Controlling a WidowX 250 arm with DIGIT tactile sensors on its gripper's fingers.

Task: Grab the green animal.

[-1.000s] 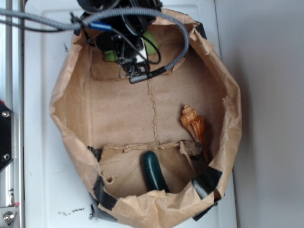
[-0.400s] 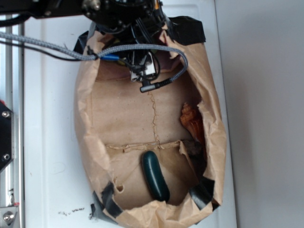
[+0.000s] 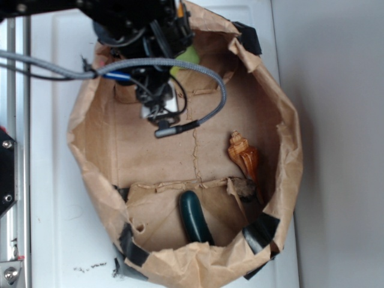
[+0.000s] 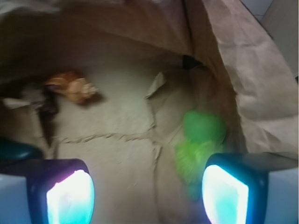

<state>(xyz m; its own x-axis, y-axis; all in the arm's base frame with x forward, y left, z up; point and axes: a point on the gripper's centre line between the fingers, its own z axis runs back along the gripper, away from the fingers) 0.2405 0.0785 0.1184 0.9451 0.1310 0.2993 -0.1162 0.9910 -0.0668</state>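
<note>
The green animal (image 4: pixel 198 144) is a fuzzy lime plush lying on the floor of a brown paper bag, close to the bag's right wall in the wrist view. In the exterior view only a lime patch of the green animal (image 3: pixel 187 57) shows at the bag's far end, beside the arm. My gripper (image 4: pixel 147 196) is open, its two glowing pads wide apart with bare paper between them. The plush lies just ahead of the right pad (image 4: pixel 224 193), partly behind it. In the exterior view the gripper (image 3: pixel 159 111) hangs inside the bag, its fingers hidden by the wrist.
The crumpled paper bag (image 3: pixel 288 150) walls in the whole space. An orange-brown spiral seashell (image 3: pixel 245 156) lies by the right wall. A dark green glossy oblong object (image 3: pixel 195 217) rests at the near end. A grey braided cable (image 3: pixel 180 63) loops over the bag.
The bag, squeezed narrow 0.4 s ago, has spread wide again. The arm has shifted left and toward the bag's middle, uncovering a patch of the green plush at the far end.
</note>
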